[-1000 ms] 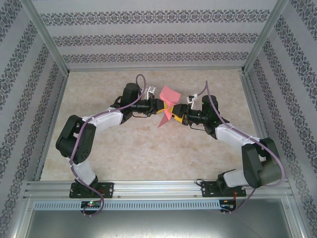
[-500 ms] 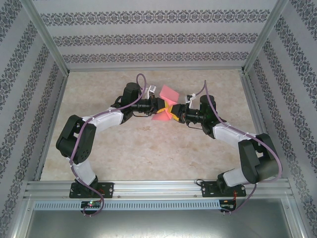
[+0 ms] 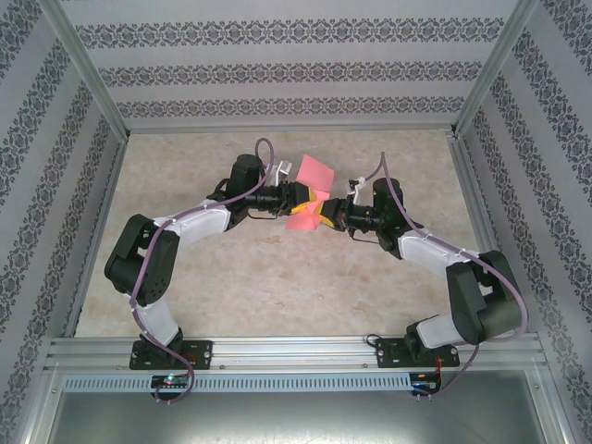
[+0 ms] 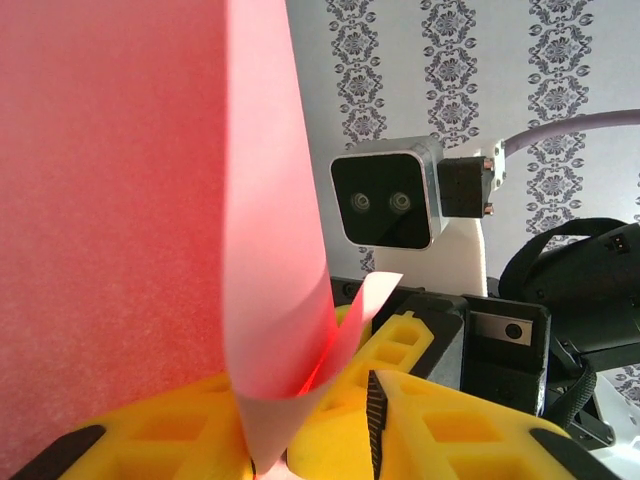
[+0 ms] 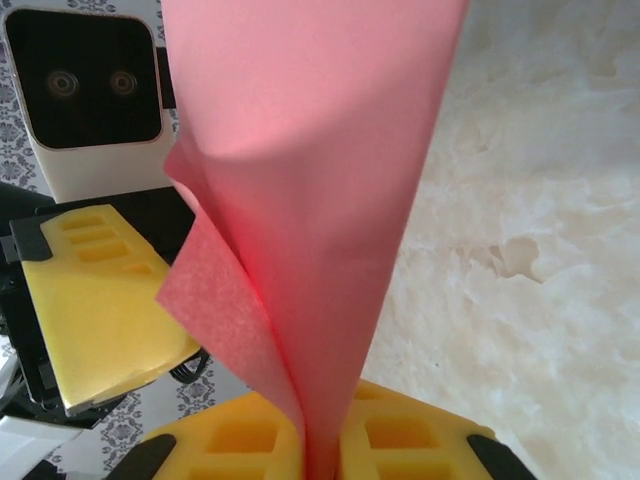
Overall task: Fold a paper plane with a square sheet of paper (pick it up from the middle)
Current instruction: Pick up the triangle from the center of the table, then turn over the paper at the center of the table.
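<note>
left gripper [image 3: 308, 200] was part open and right gripper [image 3: 326, 215] pinched the square sheet of paper [image 3: 315, 172]. its middle was hidden.

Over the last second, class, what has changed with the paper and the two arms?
The right arm swung inward, bringing its jaws closer to those of the left arm. The lower flap of the pink paper, a long point before, is now drawn up short. The left arm stayed put, and only the right jaws now pinch the paper.
</note>
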